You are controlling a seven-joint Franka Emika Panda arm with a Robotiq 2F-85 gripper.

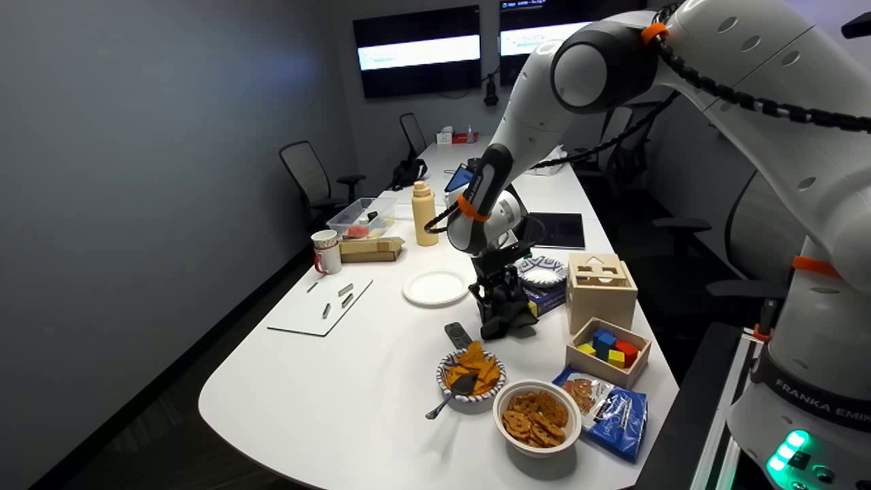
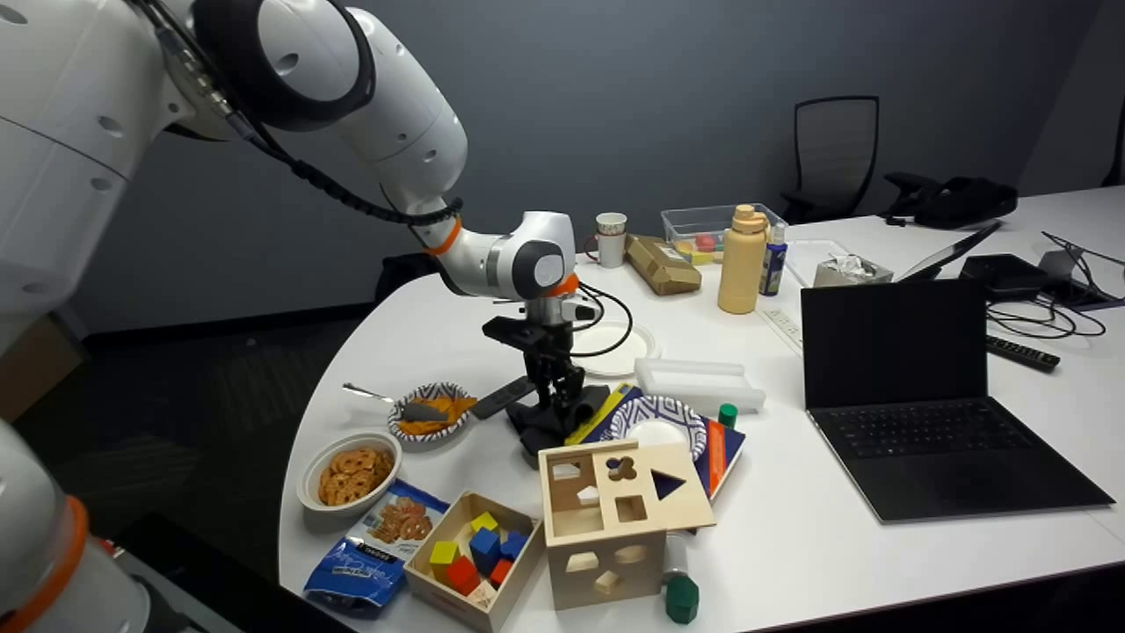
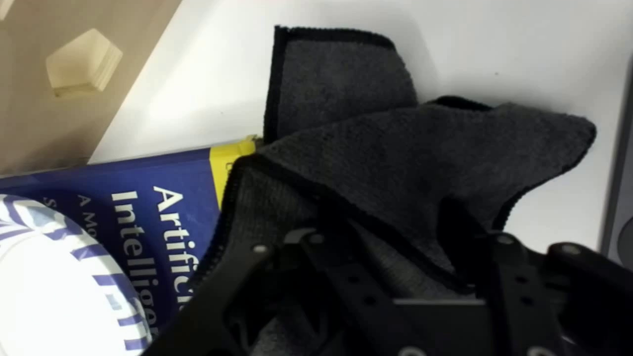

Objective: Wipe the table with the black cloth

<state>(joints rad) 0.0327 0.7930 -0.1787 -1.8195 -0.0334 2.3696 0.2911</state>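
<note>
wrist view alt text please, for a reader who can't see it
An open end effector over a rumpled black cloth on a white table. Lower left, a patterned dish on a blue Artificial Intelligence book, title partly hidden; top left, a wooden shape sorter with a pentagonal hole.

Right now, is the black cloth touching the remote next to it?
Apart: in the wrist view, a strip of white table shows between the tip of the black cloth and the edge of the remote.
</note>
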